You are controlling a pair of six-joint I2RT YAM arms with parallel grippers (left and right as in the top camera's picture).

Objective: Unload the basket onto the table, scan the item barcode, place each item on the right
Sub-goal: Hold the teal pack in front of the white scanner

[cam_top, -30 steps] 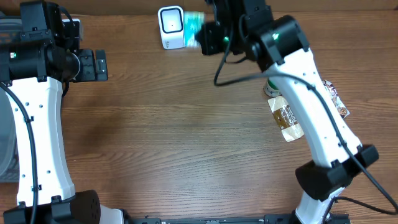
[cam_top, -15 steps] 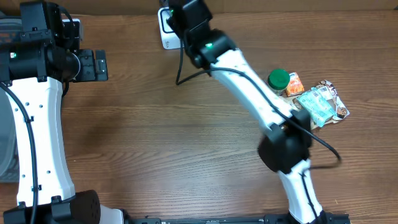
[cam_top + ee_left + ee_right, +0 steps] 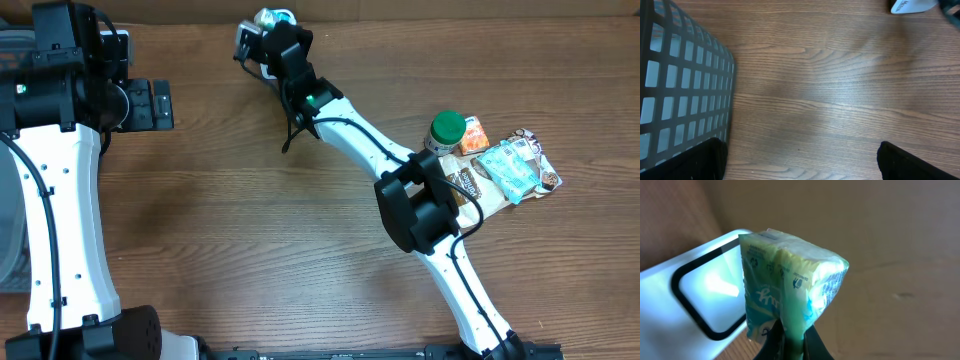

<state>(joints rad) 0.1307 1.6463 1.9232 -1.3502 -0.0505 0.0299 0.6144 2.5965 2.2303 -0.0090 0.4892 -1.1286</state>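
Packet (image 3: 790, 290) pinched in right gripper (image 3: 792, 341), right in front of scanner (image 3: 700, 295) window.
Jaws pressed together on packet's bottom seam; pack is green-white, soft, upright, at table's far edge. Scanner is white, its dark-framed window lit. Left gripper (image 3: 800, 162) spread wide, holding nothing, over brown woodgrain table (image 3: 830, 100), dark mesh basket (image 3: 680, 90) beside it. Green-lidded jar (image 3: 447, 128) and snack packs (image 3: 512, 168) sit close together at right. Plain brown board (image 3: 880, 240) behind.

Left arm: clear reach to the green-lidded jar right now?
Probably not: the right arm stretches diagonally between the open left gripper and the green-lidded jar, blocking a straight path.
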